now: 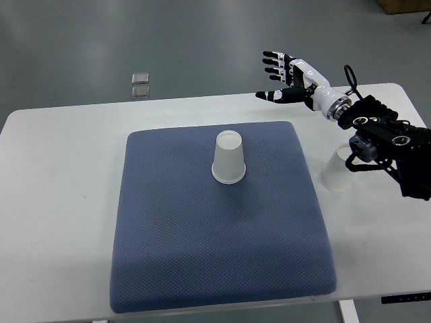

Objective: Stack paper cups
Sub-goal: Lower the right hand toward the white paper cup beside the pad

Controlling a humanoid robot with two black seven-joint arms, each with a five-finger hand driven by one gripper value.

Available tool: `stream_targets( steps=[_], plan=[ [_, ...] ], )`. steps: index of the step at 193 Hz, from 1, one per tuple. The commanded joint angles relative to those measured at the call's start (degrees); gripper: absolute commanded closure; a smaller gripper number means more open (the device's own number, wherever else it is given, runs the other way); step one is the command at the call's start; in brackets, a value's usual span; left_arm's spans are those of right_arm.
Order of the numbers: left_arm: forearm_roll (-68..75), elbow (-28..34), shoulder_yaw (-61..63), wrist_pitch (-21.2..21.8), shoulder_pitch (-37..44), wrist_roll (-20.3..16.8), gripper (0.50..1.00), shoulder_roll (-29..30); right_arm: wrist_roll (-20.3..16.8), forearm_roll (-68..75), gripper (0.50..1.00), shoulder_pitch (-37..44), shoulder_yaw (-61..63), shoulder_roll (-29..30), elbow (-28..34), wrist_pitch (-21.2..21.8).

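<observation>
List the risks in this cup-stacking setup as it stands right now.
1. The second white paper cup stands off the blue quilted mat, partly hidden beneath the black forearm of the right hand; lowering or swinging that arm may knock it over.
2. The upside-down white paper cup sits on the soft mat, so a sideways nudge could tip it.
3. The right hand is open, raised past the mat's far corner, so reaching either cup needs a large move.
</observation>
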Motion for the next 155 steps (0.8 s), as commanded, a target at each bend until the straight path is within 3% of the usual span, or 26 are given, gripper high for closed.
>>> stream_targets(
  steps=[1,31,65,91,155],
  plan=[
    [-0.1,0.0,0.1,0.0,0.0,0.0,0.500,0.0,0.0,-10.3,0.587,0.5,-5.7,-3.5,0.7,0.8],
    [-0.1,0.0,0.0,0.0,0.0,0.0,0.500,0.0,0.7,-21.5,0.587,3.9,-12.3,-9.0,1.5,2.1],
    [0.0,0.0,0.0,0.0,0.0,0.0,0.500,0.0,1.2,-31.4,0.587,10.5,-16.0,-14.7,7.2,4.8],
    [-0.1,0.0,0.0,0.0,0.0,0.0,0.500,0.0,1.2,-35.1,0.587,15.0,-18.2,-17.0,10.1,7.9],
    [-0.1,0.0,0.1,0.0,0.0,0.0,0.500,0.0,2.6,-47.2,0.587,20.8,-26.9,-22.8,19.1,11.2]
  ],
)
